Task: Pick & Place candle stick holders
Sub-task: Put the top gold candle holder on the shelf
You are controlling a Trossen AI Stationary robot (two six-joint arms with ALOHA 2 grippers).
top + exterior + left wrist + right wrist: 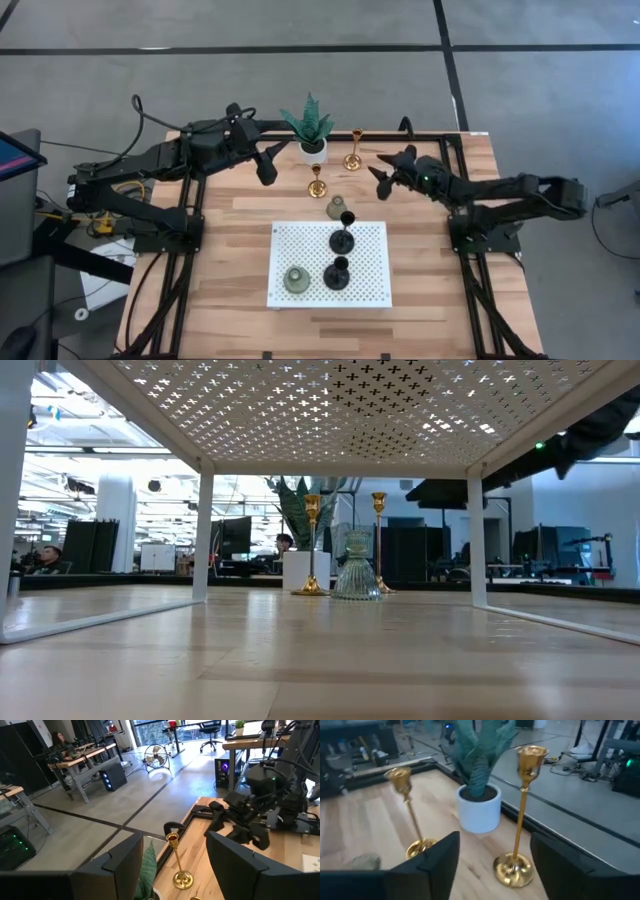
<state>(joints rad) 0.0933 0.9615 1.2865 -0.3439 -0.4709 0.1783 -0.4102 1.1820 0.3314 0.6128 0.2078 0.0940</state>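
Observation:
Two gold stemmed holders (pixel 353 150) (pixel 317 182) stand on their round bases on the wooden table, next to a grey-green bell-shaped holder (pixel 337 208). Two black stemmed holders (pixel 342 240) (pixel 336 274) and a second grey-green one (pixel 296 279) stand on a white perforated platform (pixel 370 290). My left gripper (pixel 268 165) is open and empty, in the air left of the gold holders; its wrist view shows one gold holder (pixel 180 860). My right gripper (pixel 383 180) is open and empty, to their right, facing both (pixel 522 815) (pixel 410 815).
A green spiky plant in a white pot (pixel 312 130) stands at the table's far edge between the two grippers, close to the gold holders. The white platform stands on legs (pixel 476 530) above the table. Black frame rails (pixel 440 140) run along the table's sides.

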